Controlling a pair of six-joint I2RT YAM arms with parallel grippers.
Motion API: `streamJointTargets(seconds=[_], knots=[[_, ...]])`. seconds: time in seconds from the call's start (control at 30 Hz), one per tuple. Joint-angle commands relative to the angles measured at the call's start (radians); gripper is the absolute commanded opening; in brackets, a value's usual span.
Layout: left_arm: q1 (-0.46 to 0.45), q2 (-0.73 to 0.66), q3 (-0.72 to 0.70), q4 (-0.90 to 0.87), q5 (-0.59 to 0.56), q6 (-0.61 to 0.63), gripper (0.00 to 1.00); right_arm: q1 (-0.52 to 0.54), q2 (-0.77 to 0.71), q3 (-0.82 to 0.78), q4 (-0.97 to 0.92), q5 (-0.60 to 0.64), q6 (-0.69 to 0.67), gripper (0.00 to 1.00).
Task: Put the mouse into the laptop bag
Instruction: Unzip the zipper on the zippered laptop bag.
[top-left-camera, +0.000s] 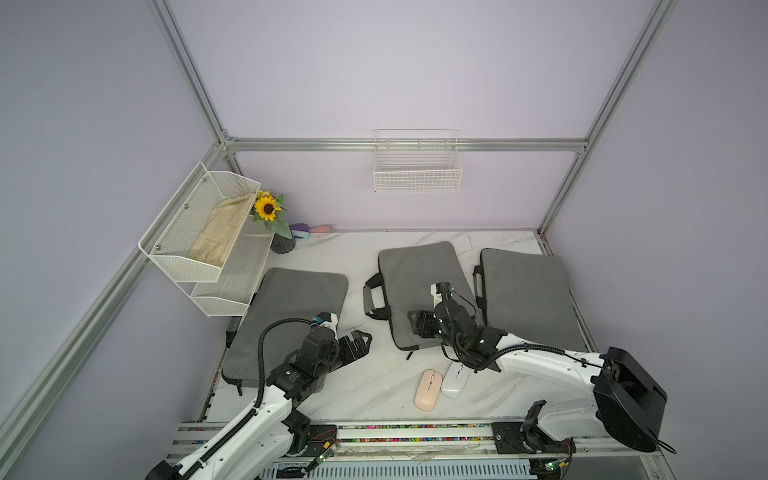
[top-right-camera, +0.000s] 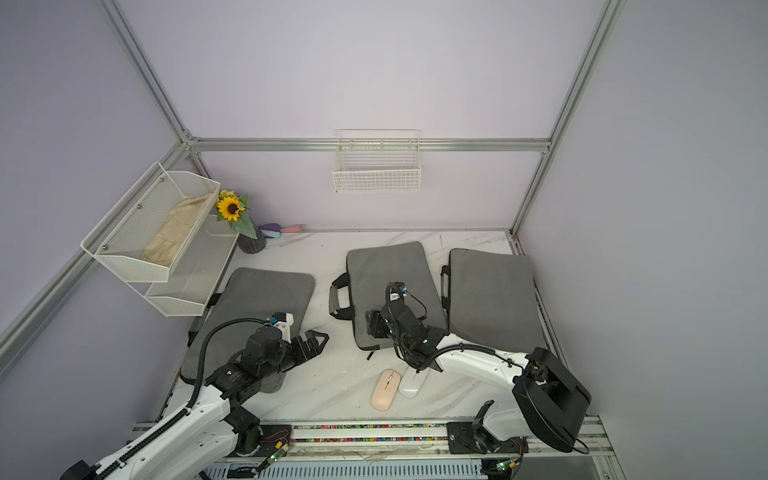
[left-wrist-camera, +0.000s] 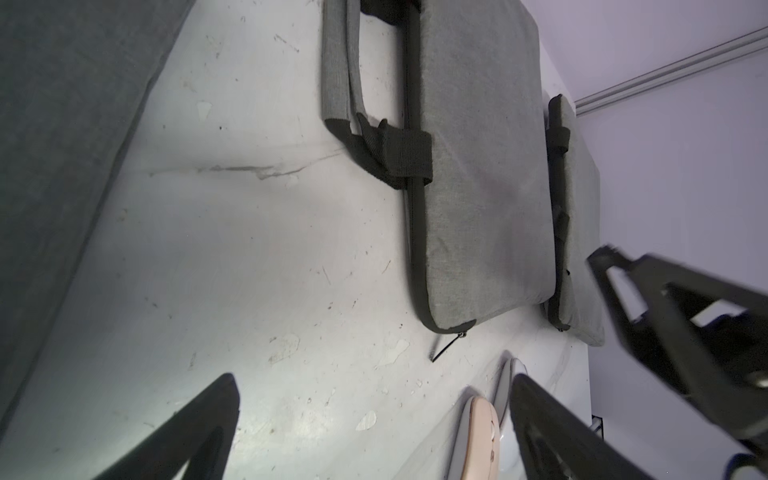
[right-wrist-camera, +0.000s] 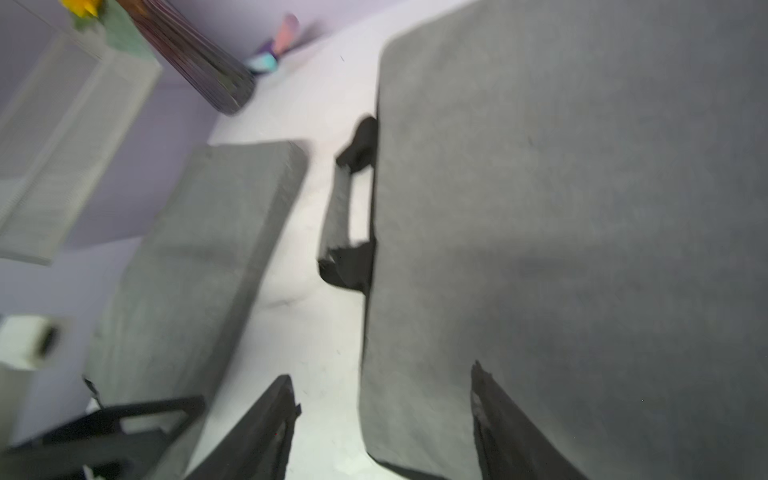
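Observation:
Two mice lie side by side near the table's front edge: a pink mouse (top-left-camera: 428, 390) (top-right-camera: 385, 390) (left-wrist-camera: 478, 440) and a white mouse (top-left-camera: 455, 380) (top-right-camera: 413, 384) (left-wrist-camera: 508, 453). Three grey laptop bags lie flat: left bag (top-left-camera: 291, 299), middle bag (top-left-camera: 419, 274) (top-right-camera: 386, 270) (left-wrist-camera: 478, 166) (right-wrist-camera: 582, 208), right bag (top-left-camera: 523, 291). My left gripper (top-left-camera: 361, 338) (top-right-camera: 318, 338) (left-wrist-camera: 374, 386) is open above bare table between the left and middle bags. My right gripper (top-left-camera: 415, 322) (top-right-camera: 372, 324) (right-wrist-camera: 381, 374) is open over the middle bag's near left corner, its jaws straddling that edge, holding nothing.
The middle bag's zipper pull (top-left-camera: 409, 355) (left-wrist-camera: 446, 349) sticks out at its near corner. A white mesh shelf (top-left-camera: 199, 232) with a cloth overhangs the left bag. A sunflower vase (top-left-camera: 270, 212) and small toys (top-left-camera: 311, 228) stand at the back. A wire basket (top-left-camera: 417, 166) hangs on the back wall.

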Motion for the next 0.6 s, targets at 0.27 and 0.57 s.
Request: streamJointTargets(seconds=[0.27,0.57], knots=[[-0.008,-0.087,-0.014,-0.010,-0.138,-0.011,1.00,0.101,0.179,-0.065,0.074,-0.060,0.129,0.59],[-0.006,-0.032,0.030,-0.011,-0.129,-0.017,1.00,0.166,0.298,0.031,-0.055,0.050,0.126,0.58]])
